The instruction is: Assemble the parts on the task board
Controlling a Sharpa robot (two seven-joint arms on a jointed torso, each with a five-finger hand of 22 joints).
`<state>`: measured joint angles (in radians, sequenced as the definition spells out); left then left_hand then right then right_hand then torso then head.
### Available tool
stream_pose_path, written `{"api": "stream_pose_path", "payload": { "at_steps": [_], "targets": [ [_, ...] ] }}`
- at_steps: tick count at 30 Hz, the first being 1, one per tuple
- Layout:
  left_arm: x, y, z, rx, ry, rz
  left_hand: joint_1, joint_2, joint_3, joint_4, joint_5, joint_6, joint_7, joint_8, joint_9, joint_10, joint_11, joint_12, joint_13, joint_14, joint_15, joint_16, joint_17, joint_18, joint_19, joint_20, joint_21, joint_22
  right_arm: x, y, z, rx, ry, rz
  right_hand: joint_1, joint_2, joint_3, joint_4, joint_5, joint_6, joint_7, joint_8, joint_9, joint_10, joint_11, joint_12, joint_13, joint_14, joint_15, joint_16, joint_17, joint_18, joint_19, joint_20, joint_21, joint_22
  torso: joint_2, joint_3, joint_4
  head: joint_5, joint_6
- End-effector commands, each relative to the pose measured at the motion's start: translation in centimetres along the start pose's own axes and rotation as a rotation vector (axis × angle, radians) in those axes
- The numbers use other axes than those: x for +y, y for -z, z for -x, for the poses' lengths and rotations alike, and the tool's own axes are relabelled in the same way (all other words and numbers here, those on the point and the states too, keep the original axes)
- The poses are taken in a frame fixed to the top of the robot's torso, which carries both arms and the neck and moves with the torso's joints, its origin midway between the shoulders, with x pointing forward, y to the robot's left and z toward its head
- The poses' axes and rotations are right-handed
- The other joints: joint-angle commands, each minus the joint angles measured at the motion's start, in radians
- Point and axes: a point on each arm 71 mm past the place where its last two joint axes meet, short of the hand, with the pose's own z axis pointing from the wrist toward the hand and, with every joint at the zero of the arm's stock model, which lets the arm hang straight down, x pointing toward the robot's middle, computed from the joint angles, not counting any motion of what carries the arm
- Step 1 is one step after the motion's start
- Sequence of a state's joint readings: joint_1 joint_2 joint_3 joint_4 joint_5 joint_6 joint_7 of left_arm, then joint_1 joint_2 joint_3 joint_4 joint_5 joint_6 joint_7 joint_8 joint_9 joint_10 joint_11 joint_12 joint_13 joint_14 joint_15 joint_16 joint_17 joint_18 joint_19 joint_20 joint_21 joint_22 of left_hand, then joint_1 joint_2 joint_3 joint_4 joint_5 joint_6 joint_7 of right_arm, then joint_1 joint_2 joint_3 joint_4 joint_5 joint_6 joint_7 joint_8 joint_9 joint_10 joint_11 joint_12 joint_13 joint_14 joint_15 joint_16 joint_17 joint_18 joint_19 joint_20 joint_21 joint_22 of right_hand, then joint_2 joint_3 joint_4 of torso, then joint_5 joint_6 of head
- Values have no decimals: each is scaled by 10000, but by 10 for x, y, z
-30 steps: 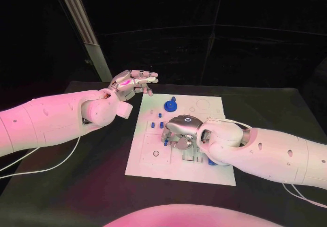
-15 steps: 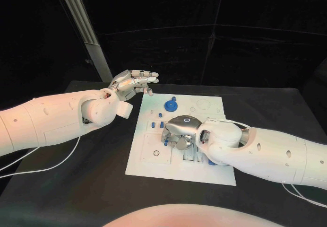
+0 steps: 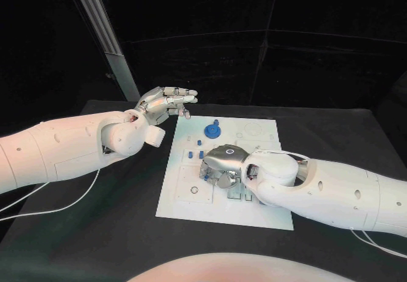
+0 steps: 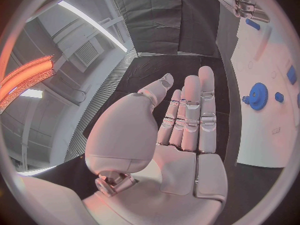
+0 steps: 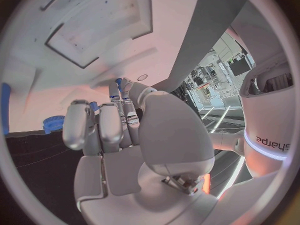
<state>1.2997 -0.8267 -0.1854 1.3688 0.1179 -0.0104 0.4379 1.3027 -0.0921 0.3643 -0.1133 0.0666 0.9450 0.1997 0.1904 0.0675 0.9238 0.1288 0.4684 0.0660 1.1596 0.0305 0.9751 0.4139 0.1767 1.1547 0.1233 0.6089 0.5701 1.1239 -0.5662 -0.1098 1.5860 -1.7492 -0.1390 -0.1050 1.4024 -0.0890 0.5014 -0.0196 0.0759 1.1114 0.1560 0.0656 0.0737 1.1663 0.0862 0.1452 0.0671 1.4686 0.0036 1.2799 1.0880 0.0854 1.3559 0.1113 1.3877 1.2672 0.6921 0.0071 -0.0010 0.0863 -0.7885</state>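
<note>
Blue gear [image 3: 213,128] lies beyond right hand [image 3: 222,167], which pinches small blue peg [image 5: 119,83] over task board [image 3: 267,214]; left hand [image 3: 163,102] empty, fingers apart.

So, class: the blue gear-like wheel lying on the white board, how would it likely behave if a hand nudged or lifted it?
The blue gear looks like stiff moulded plastic, so probably rigid and light. Lying flat on the task board, it would likely slide rather than roll. Its toothed rim should offer fingers some purchase.
</note>
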Motion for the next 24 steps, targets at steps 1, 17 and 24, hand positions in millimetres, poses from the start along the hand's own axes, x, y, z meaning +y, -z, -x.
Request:
{"api": "stream_pose_path", "payload": {
  "at_steps": [1,17,24],
  "targets": [
    [-1,0,-1,148,102,-3,12,100,-44,11,64,-69,19,35,4,-69,-10,-13,11,-37,59,62,-9,56,-6,90,-64,-10,-2,0,-2,192,267,-299,-104,-16,-40,-3,-35,-59,11,-32,-29,-109,31,-75,-14,158,19,-70,-47,-89,-70,11,-60,-54,-3,-4,8,-12,-1],
    [0,0,-1,201,123,130,-3,103,-115,18,57,-149,44,48,0,-146,15,-14,8,-78,81,67,-38,53,-20,105,-101,-41,-1,5,6,-968,-79,128,-340,-377,-611,-34,46,-2109,109,-19,-73,-2159,411,-488,3,-482,332,-1486,-2077,353,-1532,301,-1527,-2030,-6,5,15,-57,73],
    [1,1,1,192,122,167,-1,111,-141,18,56,-180,53,58,0,-174,24,-10,10,-102,90,68,-52,51,-31,113,-120,-56,-7,27,11,-1638,-521,143,-263,-246,-818,-33,338,-1710,175,108,-8,-1824,327,93,48,-282,243,-1279,-1886,287,-1231,239,-1375,-1785,-14,7,-6,-89,150]
  ]
}}
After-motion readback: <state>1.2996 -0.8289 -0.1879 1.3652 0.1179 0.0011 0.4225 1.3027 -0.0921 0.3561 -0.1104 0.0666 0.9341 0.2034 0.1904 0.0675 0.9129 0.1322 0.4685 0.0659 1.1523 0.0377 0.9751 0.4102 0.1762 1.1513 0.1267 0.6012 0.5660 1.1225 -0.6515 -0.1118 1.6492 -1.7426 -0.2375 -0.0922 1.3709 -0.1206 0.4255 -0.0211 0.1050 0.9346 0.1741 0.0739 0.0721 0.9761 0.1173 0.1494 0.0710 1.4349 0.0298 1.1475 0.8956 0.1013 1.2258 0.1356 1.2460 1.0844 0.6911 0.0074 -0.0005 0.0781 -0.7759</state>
